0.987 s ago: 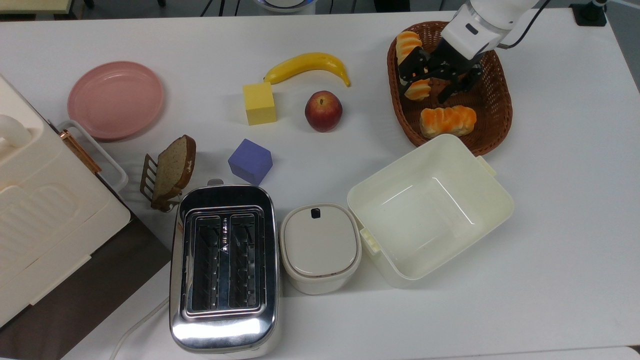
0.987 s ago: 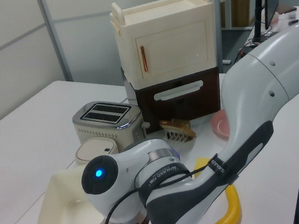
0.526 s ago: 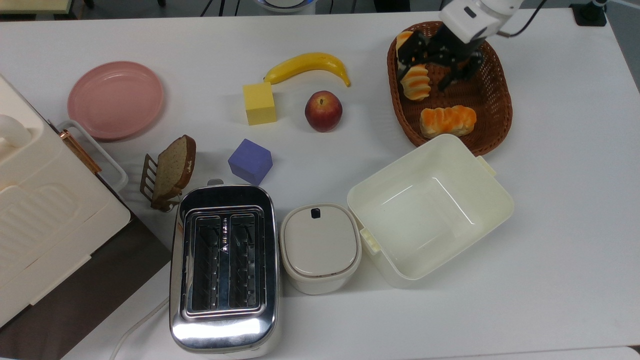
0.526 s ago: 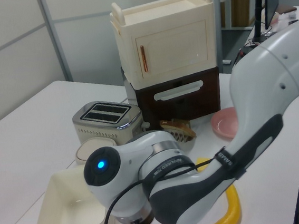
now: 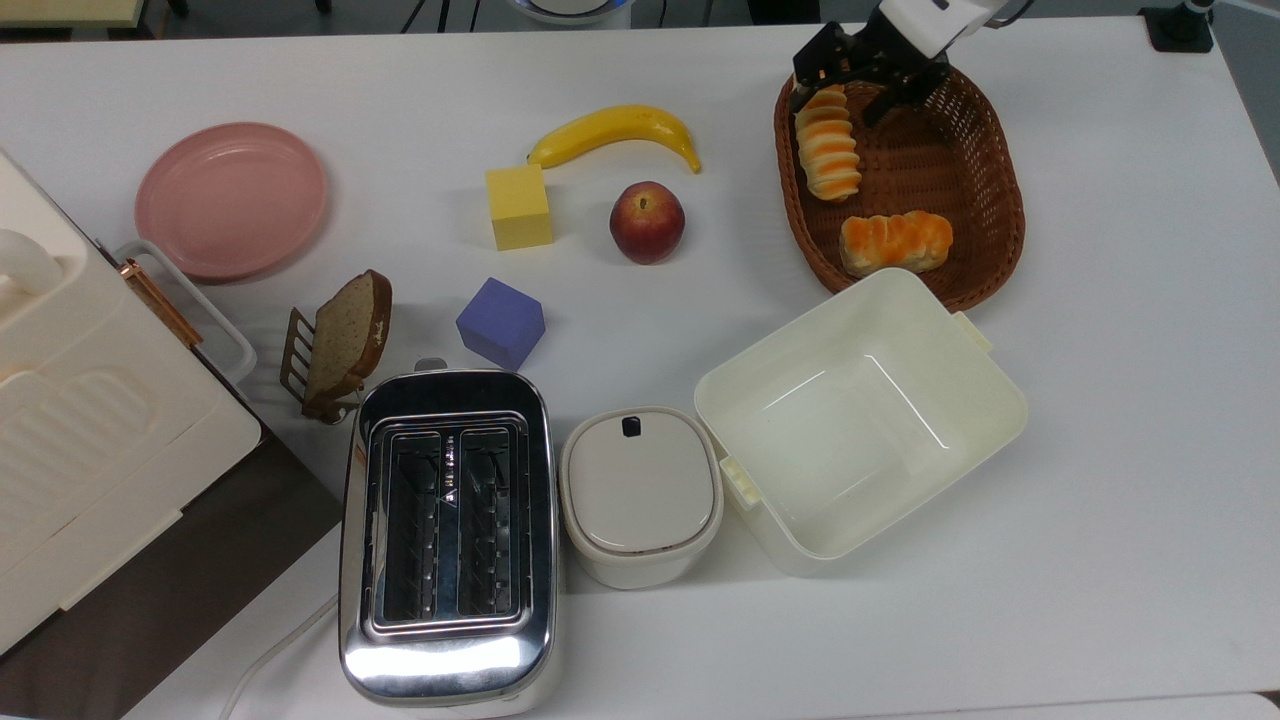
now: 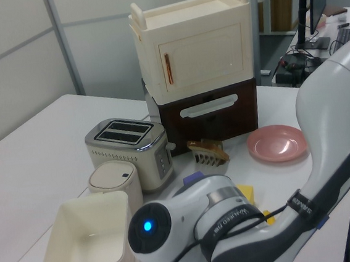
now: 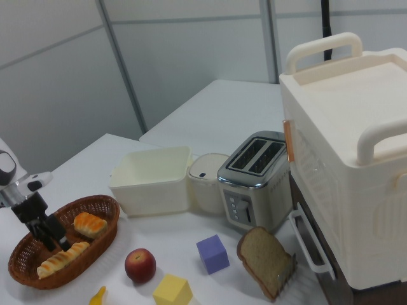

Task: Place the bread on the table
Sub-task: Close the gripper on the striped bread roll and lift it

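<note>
Looking across the right view, the yellow cube (image 7: 212, 253) and banana (image 7: 140, 264) sat nearest, the wicker basket (image 7: 102, 210) beyond them, where the bread (image 7: 62, 259) lay inside beside a shorter orange roll (image 7: 89, 223). At the bread's far end stood the hand (image 7: 52, 237); its fingers were open, not pinching the bread. From the top view, the bread (image 5: 828, 142) lay along the basket's (image 5: 1000, 200) left wall, the hand (image 5: 868, 72) at its upper end. Bare worktop (image 5: 1130, 400) spread to the top view's right.
</note>
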Motion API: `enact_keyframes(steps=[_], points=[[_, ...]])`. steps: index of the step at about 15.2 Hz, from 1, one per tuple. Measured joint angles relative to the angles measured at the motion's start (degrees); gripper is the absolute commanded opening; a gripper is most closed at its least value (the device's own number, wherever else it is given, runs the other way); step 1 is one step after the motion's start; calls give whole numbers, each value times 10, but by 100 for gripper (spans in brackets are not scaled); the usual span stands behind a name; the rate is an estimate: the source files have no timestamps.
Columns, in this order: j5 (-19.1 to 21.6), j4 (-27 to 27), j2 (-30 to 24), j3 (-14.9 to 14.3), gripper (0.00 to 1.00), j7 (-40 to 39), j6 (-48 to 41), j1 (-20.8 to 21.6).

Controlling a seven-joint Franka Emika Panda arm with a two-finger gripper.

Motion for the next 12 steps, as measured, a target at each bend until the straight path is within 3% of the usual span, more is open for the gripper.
enact_keyframes(steps=[5, 6, 7, 8, 10, 12], points=[[0, -22, 3, 0, 100, -7, 0, 2], [0, -26, 4, 0, 86, -7, 0, 7], [0, -29, 4, 0, 46, -7, 0, 11], [0, -33, 4, 0, 29, -7, 0, 13], [0, -36, 4, 0, 6, -7, 0, 14], [0, -36, 4, -1, 0, -7, 0, 14]])
